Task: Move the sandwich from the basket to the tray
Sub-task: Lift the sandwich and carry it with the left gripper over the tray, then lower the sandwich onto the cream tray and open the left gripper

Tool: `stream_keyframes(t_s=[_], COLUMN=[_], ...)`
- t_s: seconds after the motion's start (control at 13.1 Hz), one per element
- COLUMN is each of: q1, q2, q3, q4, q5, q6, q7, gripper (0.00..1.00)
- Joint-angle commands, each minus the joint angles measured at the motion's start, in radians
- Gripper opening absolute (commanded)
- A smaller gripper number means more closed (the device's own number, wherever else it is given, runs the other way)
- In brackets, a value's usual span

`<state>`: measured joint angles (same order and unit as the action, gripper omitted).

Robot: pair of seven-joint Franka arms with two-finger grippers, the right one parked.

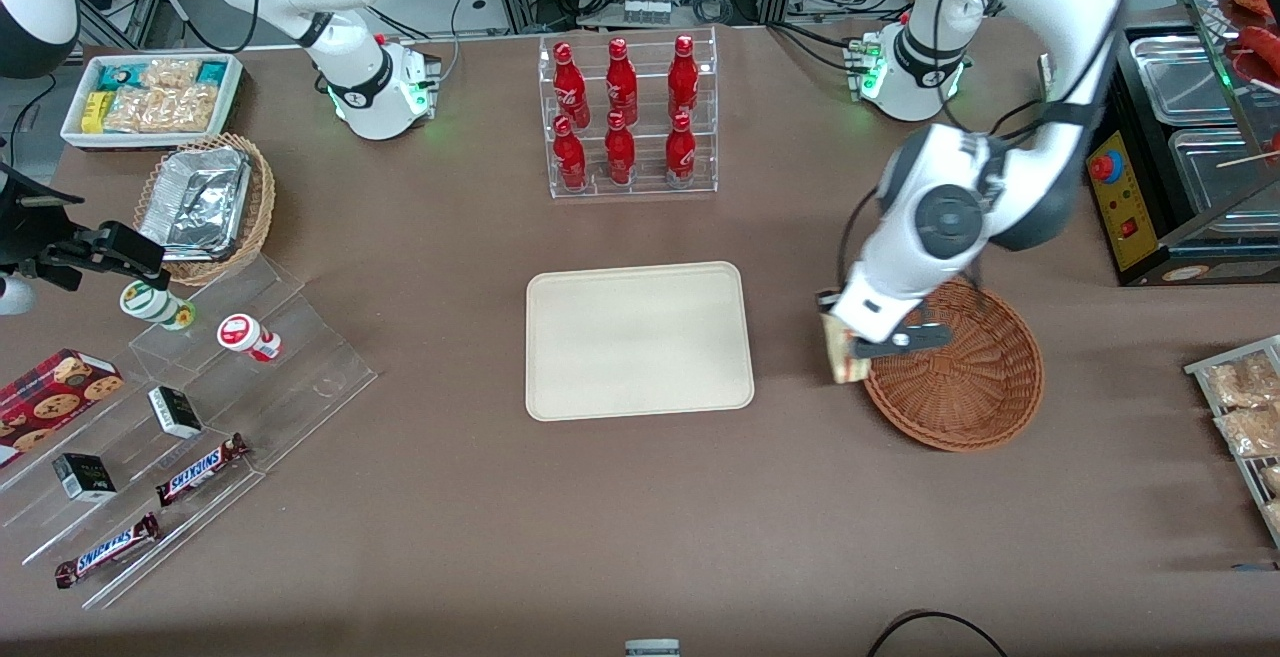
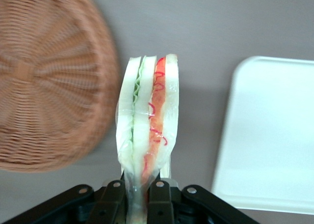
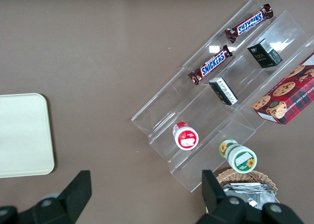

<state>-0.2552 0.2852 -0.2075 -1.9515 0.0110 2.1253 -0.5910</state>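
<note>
Clear-wrapped sandwich (image 2: 147,131) pinched in my gripper (image 2: 140,197), above the table between the wicker basket (image 1: 965,377) and the beige tray (image 1: 638,339).
Its long axis runs straight out from my fingers (image 2: 159,194), layered edge toward the wrist camera: pale bread, green and red-orange filling. It hangs just beside the basket's rim.
</note>
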Motion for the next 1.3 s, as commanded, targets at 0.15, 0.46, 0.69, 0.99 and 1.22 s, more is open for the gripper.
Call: stream_keyframes(t_s=[0.15,0.46,0.69,0.99,1.22], q1=[-0.163,-0.281,-0.329,-0.390,-0.420], q2=[0.184,0.326,0.423,0.517,0.545], q3=[0.011,0.011,0.011,0.011,0.014], q4=[0.228,0.400,0.532,0.652,0.683], q5=[0.011,0.012,0.004,0.004,0.009], q6=[-0.044,-0.051,-0.110,-0.113,-0.110], q7=[-0.159,-0.272,-0.328,-0.388,-0.420], gripper=[0.00,0.00,0.00,0.00,0.00])
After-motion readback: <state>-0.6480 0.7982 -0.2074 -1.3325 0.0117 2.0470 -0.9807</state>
